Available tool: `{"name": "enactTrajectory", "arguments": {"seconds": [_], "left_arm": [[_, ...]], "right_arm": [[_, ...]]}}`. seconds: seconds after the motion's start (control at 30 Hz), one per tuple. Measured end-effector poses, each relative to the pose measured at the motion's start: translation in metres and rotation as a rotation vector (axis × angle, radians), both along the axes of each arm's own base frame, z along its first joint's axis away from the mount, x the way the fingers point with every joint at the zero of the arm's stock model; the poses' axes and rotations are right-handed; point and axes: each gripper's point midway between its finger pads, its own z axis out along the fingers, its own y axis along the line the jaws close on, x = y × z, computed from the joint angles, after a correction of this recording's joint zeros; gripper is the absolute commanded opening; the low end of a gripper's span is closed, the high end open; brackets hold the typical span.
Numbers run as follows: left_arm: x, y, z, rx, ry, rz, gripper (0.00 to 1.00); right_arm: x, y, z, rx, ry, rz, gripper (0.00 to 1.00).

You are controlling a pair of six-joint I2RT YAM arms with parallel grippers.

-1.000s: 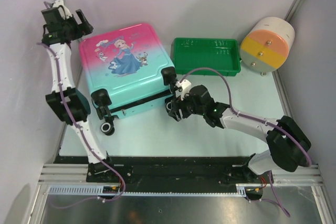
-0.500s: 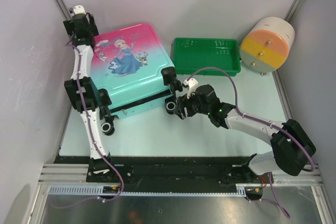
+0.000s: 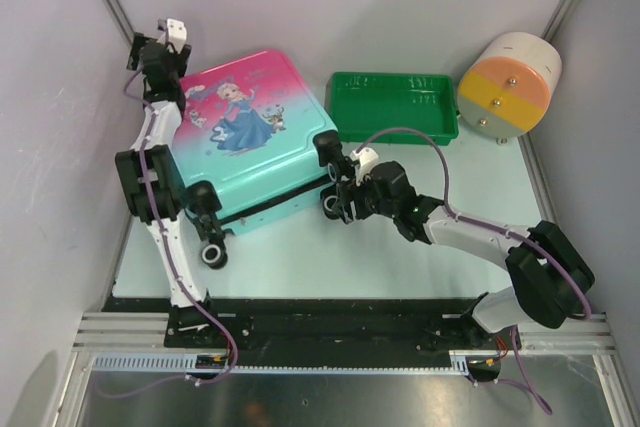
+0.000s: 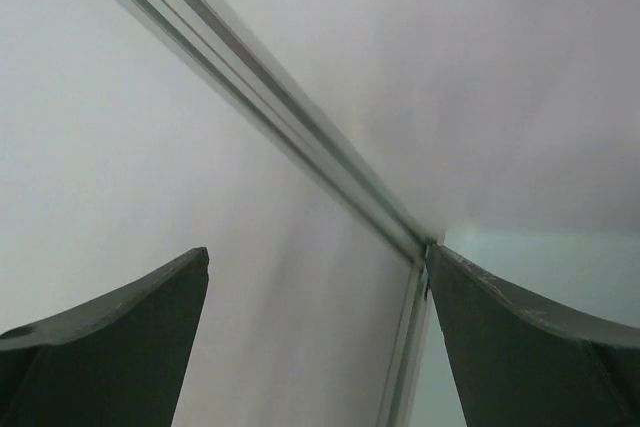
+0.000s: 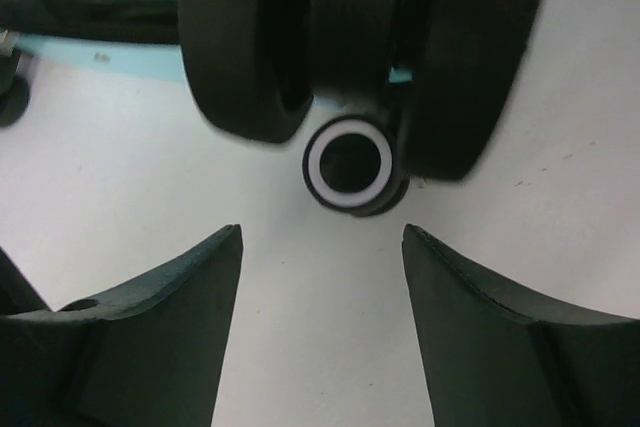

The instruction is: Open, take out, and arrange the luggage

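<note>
The left gripper [image 4: 318,257] is extended beside the luggage's [image 3: 255,152] far-left corner, fingers spread wide. The right gripper [image 5: 322,237] is held low before a wheel [image 5: 348,164], fingers parted.

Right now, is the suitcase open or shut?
Shut: the suitcase lies flat, printed shell up, halves together along the black zipper; no lining shows.

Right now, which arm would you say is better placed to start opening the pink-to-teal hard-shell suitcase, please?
Probably the right: the right end effector, open, faces the pink-to-teal suitcase's black wheel; the left end effector points at the wall.
</note>
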Motion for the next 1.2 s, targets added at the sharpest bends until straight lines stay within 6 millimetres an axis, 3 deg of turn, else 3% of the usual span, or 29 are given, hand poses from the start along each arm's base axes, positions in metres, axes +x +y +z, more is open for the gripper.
{"name": "enactTrajectory", "arguments": {"seconds": [0.2, 0.37, 0.53, 0.7, 0.77, 1.0, 1.2], "left_arm": [[-0.050, -0.008, -0.010, 0.084, 0.121, -0.064, 0.91], [-0.102, -0.002, -0.022, 0.071, 0.193, -0.058, 0.90], [-0.161, 0.011, -0.032, 0.039, 0.244, -0.028, 0.90], [-0.222, 0.007, -0.036, 0.022, 0.293, -0.008, 0.90], [-0.241, 0.006, -0.033, 0.020, 0.304, 0.007, 0.91], [-0.299, 0.025, -0.004, 0.008, 0.250, 0.144, 0.98], [-0.326, -0.033, 0.011, -0.086, 0.212, -0.014, 1.00]], "right_arm": [[0.014, -0.006, -0.001, -0.005, -0.024, -0.046, 0.70], [0.022, -0.010, -0.006, -0.020, -0.036, -0.075, 0.70], [0.027, -0.010, -0.012, -0.047, -0.059, -0.072, 0.69], [0.032, -0.003, -0.022, -0.090, -0.111, -0.018, 0.68], [0.034, -0.002, -0.034, -0.127, -0.120, 0.015, 0.68], [0.072, 0.020, -0.036, -0.158, -0.196, 0.092, 0.68], [0.105, 0.072, -0.026, -0.091, -0.295, 0.156, 0.69]]}}
